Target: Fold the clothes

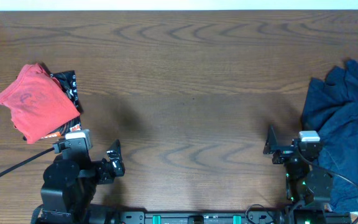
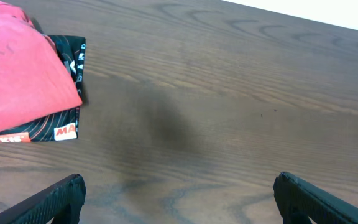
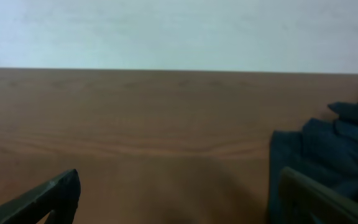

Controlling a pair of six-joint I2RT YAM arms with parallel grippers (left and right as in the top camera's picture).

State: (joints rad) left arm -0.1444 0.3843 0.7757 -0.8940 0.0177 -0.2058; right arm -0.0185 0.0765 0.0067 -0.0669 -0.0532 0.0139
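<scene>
A folded red garment [image 1: 35, 102] lies on a folded black printed garment [image 1: 67, 87] at the table's left; both show in the left wrist view, red [image 2: 17, 74] and black [image 2: 67, 124]. A crumpled heap of dark blue clothes [image 1: 344, 124] lies at the right edge, also seen in the right wrist view [image 3: 328, 149]. My left gripper [image 1: 114, 158] is open and empty near the front edge, right of the folded stack; its fingers frame bare wood [image 2: 179, 193]. My right gripper [image 1: 271, 146] is open and empty, just left of the blue heap [image 3: 179, 193].
The wooden table [image 1: 185, 81] stretches between the two piles. A black cable [image 1: 11, 168] runs from the left arm's wrist camera to the left edge. A pale wall [image 3: 166, 31] stands behind the table's far edge.
</scene>
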